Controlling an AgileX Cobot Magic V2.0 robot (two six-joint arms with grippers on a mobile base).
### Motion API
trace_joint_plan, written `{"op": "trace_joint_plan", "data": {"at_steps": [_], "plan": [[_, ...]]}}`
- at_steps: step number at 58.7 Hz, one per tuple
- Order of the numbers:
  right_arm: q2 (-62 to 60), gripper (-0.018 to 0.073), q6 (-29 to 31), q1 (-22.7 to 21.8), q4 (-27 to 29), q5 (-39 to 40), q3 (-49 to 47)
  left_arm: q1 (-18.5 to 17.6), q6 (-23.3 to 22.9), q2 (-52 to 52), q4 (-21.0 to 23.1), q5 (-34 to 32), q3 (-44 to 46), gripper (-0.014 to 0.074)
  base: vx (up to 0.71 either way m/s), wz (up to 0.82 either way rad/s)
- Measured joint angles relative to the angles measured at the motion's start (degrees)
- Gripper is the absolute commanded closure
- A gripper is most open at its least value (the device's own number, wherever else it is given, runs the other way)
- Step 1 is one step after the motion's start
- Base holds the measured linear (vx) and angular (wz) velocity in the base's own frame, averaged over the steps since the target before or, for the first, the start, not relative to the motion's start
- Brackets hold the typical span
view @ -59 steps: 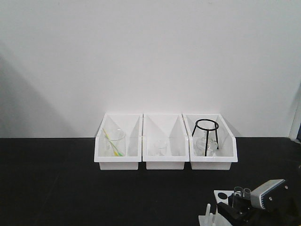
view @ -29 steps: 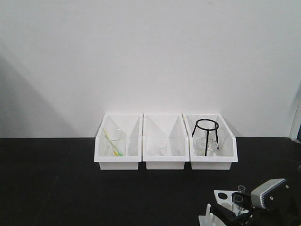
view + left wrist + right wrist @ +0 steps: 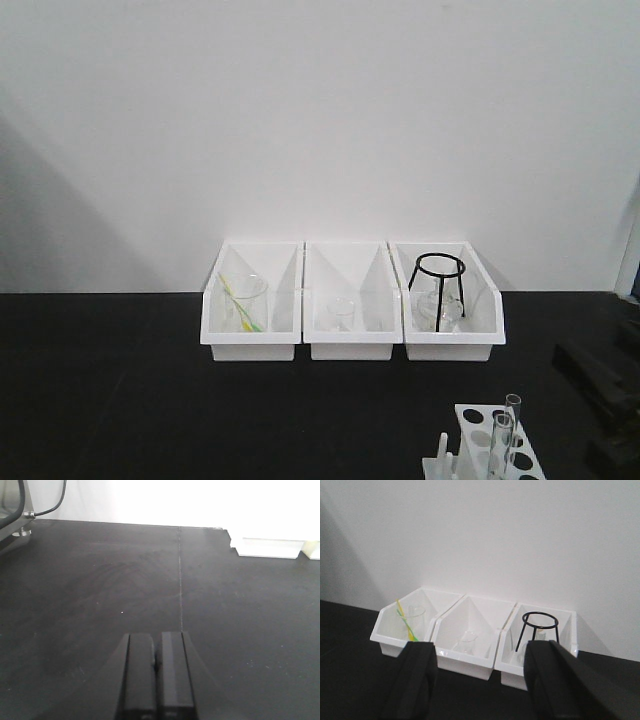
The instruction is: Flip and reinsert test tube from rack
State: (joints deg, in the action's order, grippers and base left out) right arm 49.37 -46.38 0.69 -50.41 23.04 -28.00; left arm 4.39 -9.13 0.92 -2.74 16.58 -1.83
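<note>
The white rack [image 3: 474, 414] stands at the bottom right of the front view, with upright pegs [image 3: 441, 455] on its left side. Two clear test tubes stand upright in its holes, one nearer [image 3: 500, 445] and one behind [image 3: 513, 412]. My right gripper [image 3: 480, 680] is open, with nothing between its black fingers [image 3: 415, 680], and faces the bins. A dark part of the right arm [image 3: 598, 385] shows at the right edge, apart from the rack. My left gripper [image 3: 156, 672] is shut and empty, low over the black table [image 3: 100, 580].
Three white open-front bins [image 3: 252, 345] [image 3: 352, 347] [image 3: 447, 347] line the white wall. The left one holds a beaker with a yellow-green stick, the middle one a small beaker, the right one a black wire tripod [image 3: 438, 285]. A metal base with a cable [image 3: 17, 510] sits far left.
My right gripper was at the rack holding a test tube. It has let go and pulled back to the right, leaving the tube upright in the rack.
</note>
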Motion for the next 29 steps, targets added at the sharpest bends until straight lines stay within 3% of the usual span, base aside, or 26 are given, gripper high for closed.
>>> {"op": "trace_joint_plan", "data": {"at_steps": [8, 29], "plan": [[-5.0, 0.0092, -2.7, 0.0, -0.6, -2.5, 0.0, 0.0, 0.0, 0.0, 0.0, 0.0, 0.0, 0.0603, 0.00, 0.00], [-8.2, 0.0126, -2.9, 0.0, -0.7, -3.0, 0.1, 0.0, 0.0, 0.0, 0.0, 0.0, 0.0, 0.0603, 0.00, 0.00]]}}
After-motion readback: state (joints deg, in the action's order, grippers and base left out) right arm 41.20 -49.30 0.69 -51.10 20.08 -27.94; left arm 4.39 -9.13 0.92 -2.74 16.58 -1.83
